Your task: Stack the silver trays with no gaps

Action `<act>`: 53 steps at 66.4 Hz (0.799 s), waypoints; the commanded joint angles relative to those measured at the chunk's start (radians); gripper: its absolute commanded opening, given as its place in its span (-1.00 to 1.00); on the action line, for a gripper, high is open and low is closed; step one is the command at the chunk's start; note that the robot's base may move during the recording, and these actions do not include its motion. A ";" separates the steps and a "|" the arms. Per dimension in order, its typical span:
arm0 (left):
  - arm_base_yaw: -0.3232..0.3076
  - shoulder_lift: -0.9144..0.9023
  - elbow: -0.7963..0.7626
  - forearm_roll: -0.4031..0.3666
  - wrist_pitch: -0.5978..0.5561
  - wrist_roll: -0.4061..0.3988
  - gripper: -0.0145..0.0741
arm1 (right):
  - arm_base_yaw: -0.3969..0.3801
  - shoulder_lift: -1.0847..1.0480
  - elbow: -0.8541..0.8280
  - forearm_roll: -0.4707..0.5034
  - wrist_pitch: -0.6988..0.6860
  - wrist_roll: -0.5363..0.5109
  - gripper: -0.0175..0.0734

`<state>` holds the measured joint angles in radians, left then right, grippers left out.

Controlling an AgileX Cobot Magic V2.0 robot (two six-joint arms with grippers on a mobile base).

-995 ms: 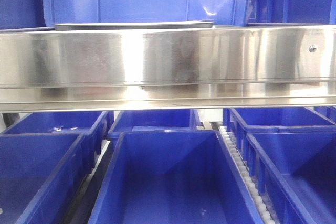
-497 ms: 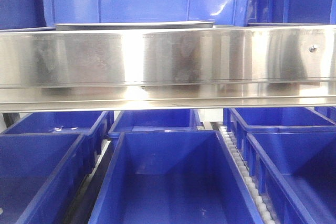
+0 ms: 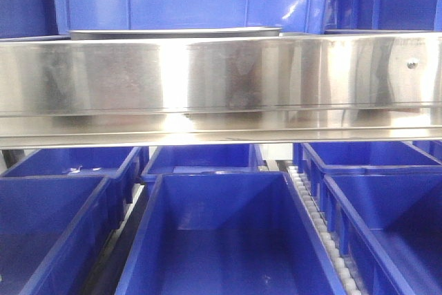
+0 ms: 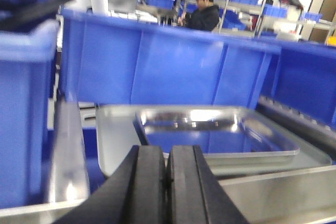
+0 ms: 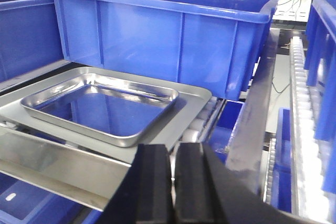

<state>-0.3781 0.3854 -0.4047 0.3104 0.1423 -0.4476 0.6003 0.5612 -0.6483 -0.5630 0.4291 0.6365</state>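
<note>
Mid-frame in both wrist views, your smaller silver tray [image 5: 100, 107] sits inside the larger tray [image 5: 191, 103], slightly askew. Over the last second nothing has shifted; seating looks unfinished. Left gripper [image 4: 167, 182] and right gripper [image 5: 173, 187] are closed, empty, at bottom centre.

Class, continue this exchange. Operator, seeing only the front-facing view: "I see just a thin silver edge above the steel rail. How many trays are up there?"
Observer: Two. A smaller tray lies inside a larger tray.
Operator: Is either hand holding one?
Observer: No. The left hand and the right hand are both shut on nothing, short of the trays.
</note>
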 commanded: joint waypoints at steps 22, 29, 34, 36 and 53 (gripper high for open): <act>-0.004 -0.003 0.094 -0.076 -0.177 -0.006 -0.69 | -0.072 0.255 0.001 -0.020 -0.189 0.016 -0.66; 0.005 -0.005 0.097 -0.073 -0.169 -0.006 -0.69 | -0.180 0.241 0.028 -0.020 -0.227 0.016 -0.66; 0.032 -0.005 0.114 -0.073 -0.201 -0.006 -0.69 | -0.262 0.212 0.068 -0.020 -0.282 0.016 -0.66; 0.051 -0.005 0.123 -0.073 -0.216 -0.006 -0.69 | -0.297 0.195 0.085 -0.020 -0.300 0.016 -0.66; 0.252 -0.005 0.152 -0.080 -0.274 -0.006 -0.69 | -0.482 0.055 0.190 -0.020 -0.325 0.016 -0.66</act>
<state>-0.1774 0.3854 -0.2557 0.2382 -0.0923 -0.4476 0.1548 0.6586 -0.4742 -0.5722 0.1185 0.6509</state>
